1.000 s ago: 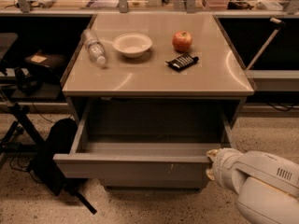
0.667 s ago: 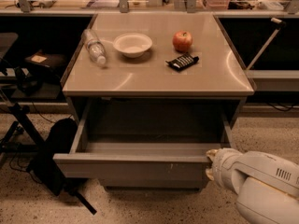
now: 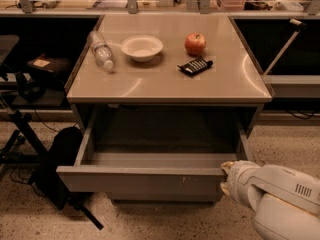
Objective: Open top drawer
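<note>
The top drawer (image 3: pixel 145 183) is a wide grey metal drawer under the table top, pulled far out toward me, and its inside looks empty. Small pale scuffs mark its flat front right of centre. My gripper (image 3: pixel 226 176) sits at the right end of the drawer front, at its top edge. The white arm behind it reaches in from the lower right and hides the front's right corner.
On the table top (image 3: pixel 165 81) lie a plastic bottle (image 3: pixel 101 50) on its side, a white bowl (image 3: pixel 142 47), a red apple (image 3: pixel 195 43) and a dark snack packet (image 3: pixel 194 65). A black bag (image 3: pixel 59 166) and stand legs sit on the floor at left.
</note>
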Robot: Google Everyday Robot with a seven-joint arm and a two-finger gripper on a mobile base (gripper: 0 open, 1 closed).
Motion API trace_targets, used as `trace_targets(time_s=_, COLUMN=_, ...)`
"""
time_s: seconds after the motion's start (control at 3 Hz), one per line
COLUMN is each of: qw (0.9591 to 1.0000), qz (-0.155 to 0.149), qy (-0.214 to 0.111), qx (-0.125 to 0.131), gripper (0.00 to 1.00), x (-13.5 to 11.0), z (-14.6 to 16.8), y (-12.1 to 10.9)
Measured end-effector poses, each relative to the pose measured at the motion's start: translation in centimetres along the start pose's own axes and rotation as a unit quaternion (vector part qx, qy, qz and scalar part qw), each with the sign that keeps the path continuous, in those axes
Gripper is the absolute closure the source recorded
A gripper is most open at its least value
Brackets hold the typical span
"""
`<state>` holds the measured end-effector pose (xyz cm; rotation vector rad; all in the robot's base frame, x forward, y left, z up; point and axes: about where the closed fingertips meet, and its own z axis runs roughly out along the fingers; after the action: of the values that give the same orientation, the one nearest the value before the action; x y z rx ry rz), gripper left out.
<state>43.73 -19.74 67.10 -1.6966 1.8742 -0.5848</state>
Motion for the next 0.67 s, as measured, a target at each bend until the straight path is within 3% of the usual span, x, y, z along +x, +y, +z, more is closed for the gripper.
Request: trace_targets(time_s=0.67, qw=1.0, qz=0.002, qy=0.003, qx=0.002, gripper=1.0, x=0.05, z=-0.29, y=0.34)
